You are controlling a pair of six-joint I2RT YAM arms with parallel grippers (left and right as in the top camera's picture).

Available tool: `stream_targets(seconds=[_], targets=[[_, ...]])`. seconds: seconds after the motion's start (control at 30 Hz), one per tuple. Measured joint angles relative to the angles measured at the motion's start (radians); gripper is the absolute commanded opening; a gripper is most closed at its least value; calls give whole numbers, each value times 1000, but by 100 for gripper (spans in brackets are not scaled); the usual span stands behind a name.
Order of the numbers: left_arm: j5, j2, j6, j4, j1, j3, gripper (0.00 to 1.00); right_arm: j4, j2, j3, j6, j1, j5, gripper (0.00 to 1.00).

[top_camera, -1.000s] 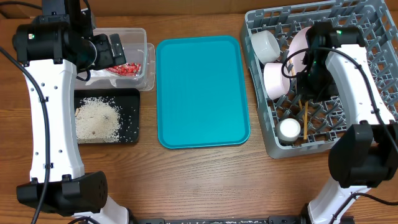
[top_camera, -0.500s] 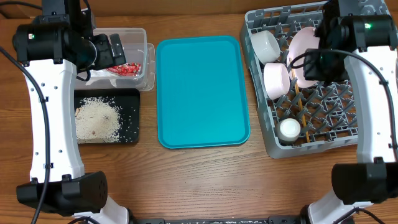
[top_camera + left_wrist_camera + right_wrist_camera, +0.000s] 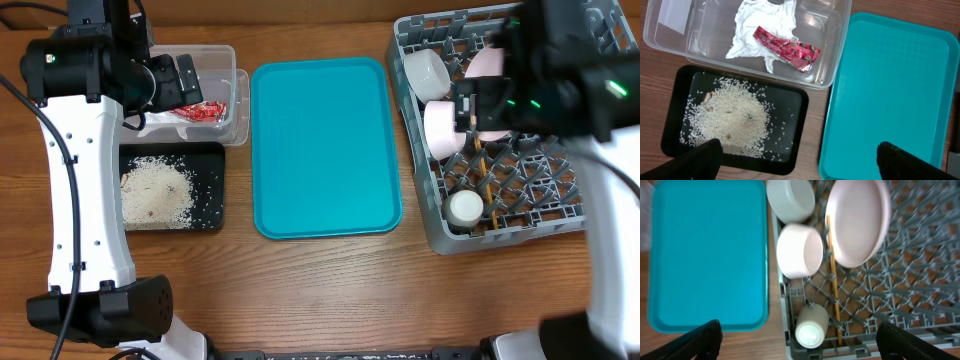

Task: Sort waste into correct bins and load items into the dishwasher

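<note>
Overhead faces straight down over the whole counter (image 3: 330, 290). The closer, downward wrist views cover 9 and 3 o'clock, sharing the teal tray (image 3: 325, 145).

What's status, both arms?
Left jaws open, empty; right jaws same. Wrapper, napkin in clear tub; rice in black tray. Plate, bowls, cup, chopsticks in rack. No obstruction seen.

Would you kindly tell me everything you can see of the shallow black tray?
The black tray is a shallow, glossy rectangle with rounded corners, plastic by its look, lying flat on the wooden table. A heap of whitish rice sits left of its middle, with loose grains scattered toward the rim. The clear tub borders its upper edge in the left wrist view; whether they touch I cannot tell. A strip of wood separates it from the teal tray.
</note>
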State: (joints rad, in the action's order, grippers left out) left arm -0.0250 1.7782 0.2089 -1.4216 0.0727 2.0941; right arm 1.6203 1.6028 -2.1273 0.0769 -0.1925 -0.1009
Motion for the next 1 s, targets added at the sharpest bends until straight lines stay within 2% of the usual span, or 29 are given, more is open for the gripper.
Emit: stream_targets(seconds=[0.33, 0.6, 1.0], targets=[[0, 0, 0, 0, 0, 0, 100, 19, -266, -32, 2, 0, 138, 100], [0, 0, 0, 0, 0, 0, 100, 48, -270, -32, 2, 0, 172, 100], [0, 0, 0, 0, 0, 0, 100, -16, -267, -31, 1, 1, 148, 100]])
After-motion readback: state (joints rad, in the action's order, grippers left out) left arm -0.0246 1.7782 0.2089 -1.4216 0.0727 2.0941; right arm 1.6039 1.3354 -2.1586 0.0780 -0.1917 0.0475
